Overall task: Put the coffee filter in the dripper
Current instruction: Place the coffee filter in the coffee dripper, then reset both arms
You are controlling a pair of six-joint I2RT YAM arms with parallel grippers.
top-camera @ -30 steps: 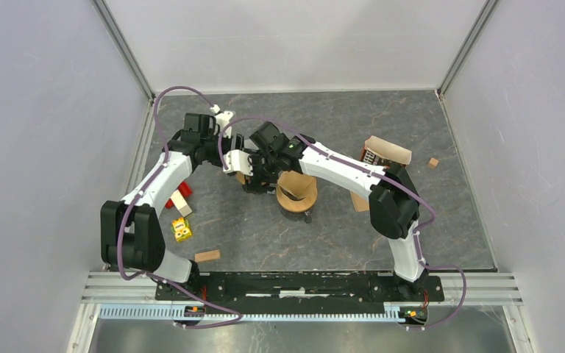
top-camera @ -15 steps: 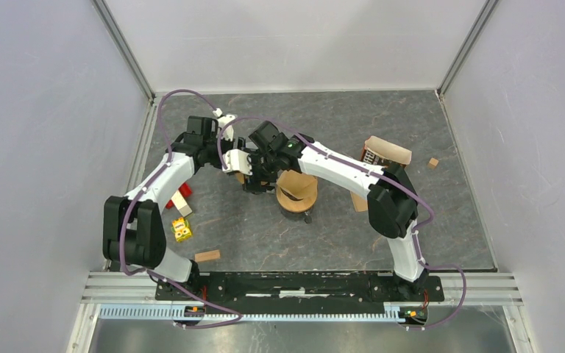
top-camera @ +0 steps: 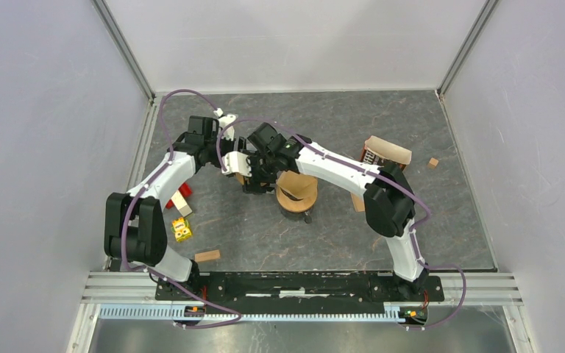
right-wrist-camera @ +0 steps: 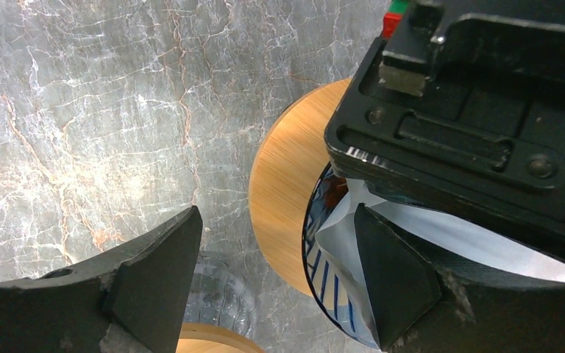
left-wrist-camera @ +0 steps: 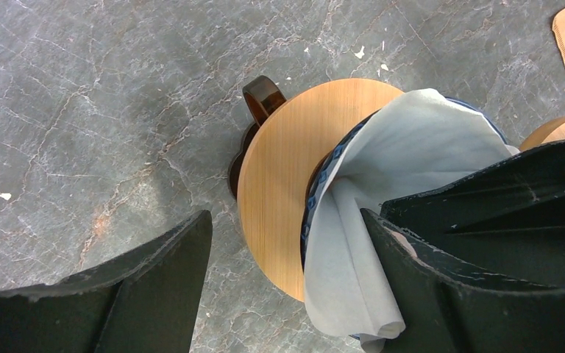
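White paper: one coffee filter [left-wrist-camera: 412, 147] in one dripper [left-wrist-camera: 283, 184].

We look down on a dark grey, white-veined stone tabletop [top-camera: 338, 118], closed in on 3 sides by plain, pale lilac-grey wall panels: the left panel [top-camera: 44, 110], the back panel [top-camera: 294, 37] and the right panel [top-camera: 544, 110]. Where they meet stand 2 slanted silver aluminium posts, the left post [top-camera: 123, 48] and the right post [top-camera: 468, 48]. A silver aluminium rail [top-camera: 103, 287] runs along the near edge. We find the light soft and even, with faint shadows; in the right wrist view the stone gleams brightly.
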